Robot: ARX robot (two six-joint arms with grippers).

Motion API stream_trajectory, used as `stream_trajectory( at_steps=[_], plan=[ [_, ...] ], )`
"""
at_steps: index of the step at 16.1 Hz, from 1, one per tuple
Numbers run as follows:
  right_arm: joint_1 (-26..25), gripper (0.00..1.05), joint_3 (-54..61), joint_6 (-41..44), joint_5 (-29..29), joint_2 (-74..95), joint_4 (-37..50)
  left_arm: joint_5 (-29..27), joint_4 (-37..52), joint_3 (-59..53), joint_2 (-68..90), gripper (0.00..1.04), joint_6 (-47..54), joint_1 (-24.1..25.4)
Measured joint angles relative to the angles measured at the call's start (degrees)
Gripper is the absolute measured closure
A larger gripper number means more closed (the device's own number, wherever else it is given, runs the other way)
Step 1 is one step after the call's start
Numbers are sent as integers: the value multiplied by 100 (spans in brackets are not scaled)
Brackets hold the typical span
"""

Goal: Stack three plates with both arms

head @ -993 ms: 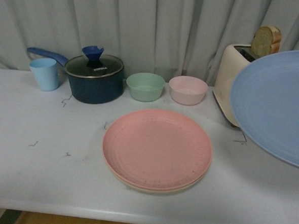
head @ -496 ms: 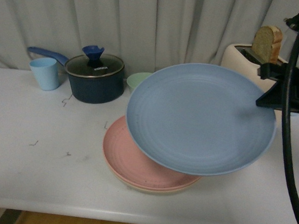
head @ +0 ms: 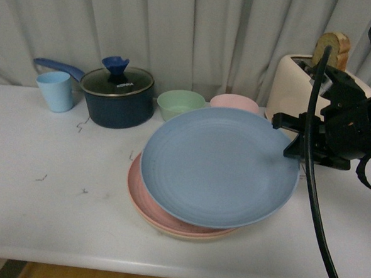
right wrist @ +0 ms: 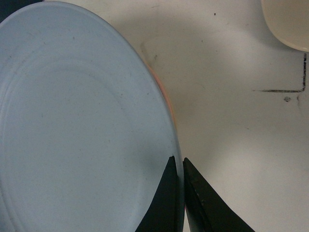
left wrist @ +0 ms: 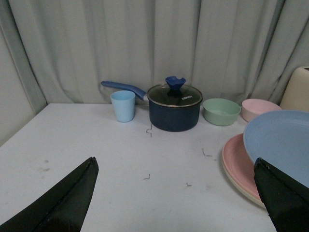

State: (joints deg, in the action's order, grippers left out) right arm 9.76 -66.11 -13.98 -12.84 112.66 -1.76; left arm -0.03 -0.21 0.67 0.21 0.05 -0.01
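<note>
The blue plate (head: 218,166) hangs slightly tilted just above the pink plate (head: 145,203), which lies on the cream-beige plate (head: 167,231) on the white table. My right gripper (head: 287,138) is shut on the blue plate's right rim. In the right wrist view its fingers (right wrist: 166,203) pinch the rim of the blue plate (right wrist: 77,125). My left gripper (left wrist: 176,166) is open and empty above the table, left of the stack; the pink plate (left wrist: 237,162) and blue plate (left wrist: 282,142) show beside it.
A dark blue pot with a glass lid (head: 117,97), a light blue cup (head: 55,91), a green bowl (head: 180,105) and a pink bowl (head: 233,103) stand along the back. A cream toaster with bread (head: 299,80) stands back right. Grey curtain behind.
My right arm has carried the blue plate from the far right leftward and down. It now hangs low over the pink plate.
</note>
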Motion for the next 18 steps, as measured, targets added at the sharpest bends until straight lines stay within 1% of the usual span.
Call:
stream_trajectory(
  at_steps=[5,6,10,12,14,15,16,17,18],
  plan=[
    [160,102,-142,-236,173,448,162,0,0,0,0,7,0,0],
    [162,99,-144,-271,214,551,249,0,0,0,0,7,0,0],
    [131,51,-68,-483,120,538,638,0,0,0,0,7,0,0],
    [-11,28,402,-487,37,101,909,0,0,0,0,7,0,0],
    [-227,5,1038,-319,111,-750,1512,-2,0,0,0,7,0,0],
    [-267,7,1045,-269,131,-940,1580,0,2,0,0,7,0,0],
    [-186,11,1296,-37,555,-804,2741,0,0,0,0,7,0,0],
    [-151,22,1917,431,1353,-726,4179,2,7,0,0,7,0,0],
    [-157,35,2798,890,1834,-815,5423,-2,-2,0,0,7,0,0]
  ],
)
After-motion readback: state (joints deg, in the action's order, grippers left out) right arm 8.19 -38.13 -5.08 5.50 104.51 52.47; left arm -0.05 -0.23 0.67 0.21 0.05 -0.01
